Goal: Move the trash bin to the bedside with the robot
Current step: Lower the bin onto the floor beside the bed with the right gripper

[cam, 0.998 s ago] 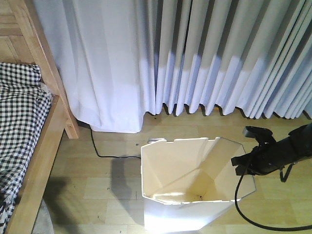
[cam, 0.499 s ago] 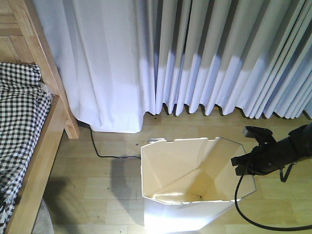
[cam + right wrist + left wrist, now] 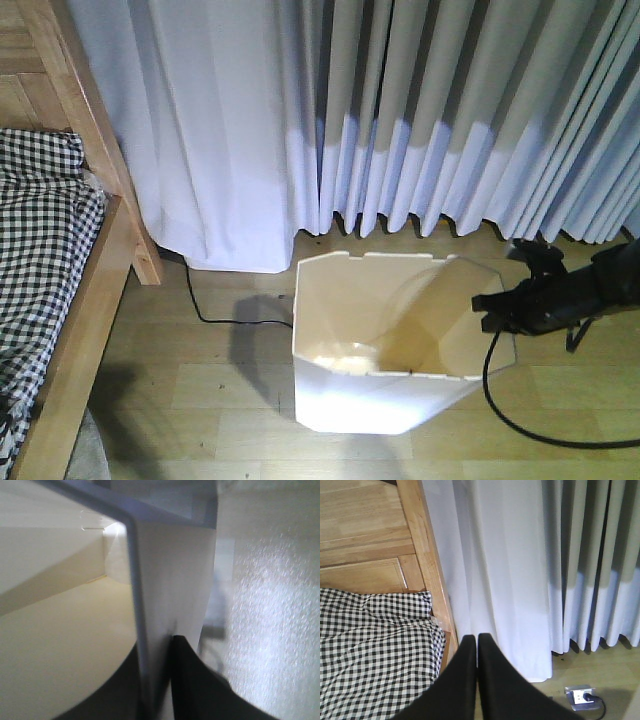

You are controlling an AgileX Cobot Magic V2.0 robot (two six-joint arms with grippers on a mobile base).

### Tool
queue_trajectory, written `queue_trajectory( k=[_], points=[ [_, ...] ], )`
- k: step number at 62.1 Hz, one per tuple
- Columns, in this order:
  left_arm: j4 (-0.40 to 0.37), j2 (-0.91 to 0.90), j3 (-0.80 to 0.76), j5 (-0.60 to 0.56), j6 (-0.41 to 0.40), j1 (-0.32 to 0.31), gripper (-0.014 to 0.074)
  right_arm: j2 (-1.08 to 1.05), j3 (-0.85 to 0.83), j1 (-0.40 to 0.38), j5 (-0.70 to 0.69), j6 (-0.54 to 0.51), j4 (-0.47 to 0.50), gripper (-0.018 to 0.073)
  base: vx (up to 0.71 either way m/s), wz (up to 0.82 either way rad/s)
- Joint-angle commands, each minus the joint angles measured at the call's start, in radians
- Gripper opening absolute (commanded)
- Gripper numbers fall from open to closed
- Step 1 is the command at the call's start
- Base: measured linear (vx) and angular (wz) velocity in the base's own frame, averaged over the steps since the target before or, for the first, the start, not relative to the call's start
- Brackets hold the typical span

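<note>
Right gripper [image 3: 492, 312] is clamped on the bin [image 3: 365, 400]'s right rim, one finger inside and one outside, I'd guess so it can drag it. Its arm [image 3: 590, 290] reaches in low from the right, gripper pointing steeply down. Bin sits on the floor [image 3: 200, 400] by the curtains [image 3: 420, 120], well apart from the bed [image 3: 95, 290]. Left gripper [image 3: 477, 645] is pinched closed on nothing.
</note>
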Motion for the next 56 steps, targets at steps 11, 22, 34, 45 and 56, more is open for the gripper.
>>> queue_trajectory(
  k=[11, 22, 34, 45, 56],
  points=[
    [-0.004, -0.01, 0.029, -0.073, -0.008, -0.006, -0.0006, 0.046, -0.172, -0.004, 0.105, 0.011, 0.07, -0.0006, 0.0, 0.0],
    [-0.004, -0.01, 0.029, -0.073, -0.008, -0.006, -0.0006, 0.185, -0.266, -0.006, 0.111, 0.006, 0.07, -0.0006, 0.0, 0.0],
    [-0.004, -0.01, 0.029, -0.073, -0.008, -0.006, -0.0006, 0.333, -0.368, -0.006, 0.109, -0.023, 0.078, -0.0006, 0.0, 0.0],
    [-0.004, -0.01, 0.029, -0.073, -0.008, -0.006, -0.0006, 0.441, -0.469, -0.006, 0.109, -0.03, 0.078, -0.0006, 0.0, 0.0],
    [-0.004, -0.01, 0.029, -0.073, -0.008, -0.006, -0.0006, 0.54, -0.58, -0.006, 0.137, -0.031, 0.083, -0.0006, 0.0, 0.0]
  ],
)
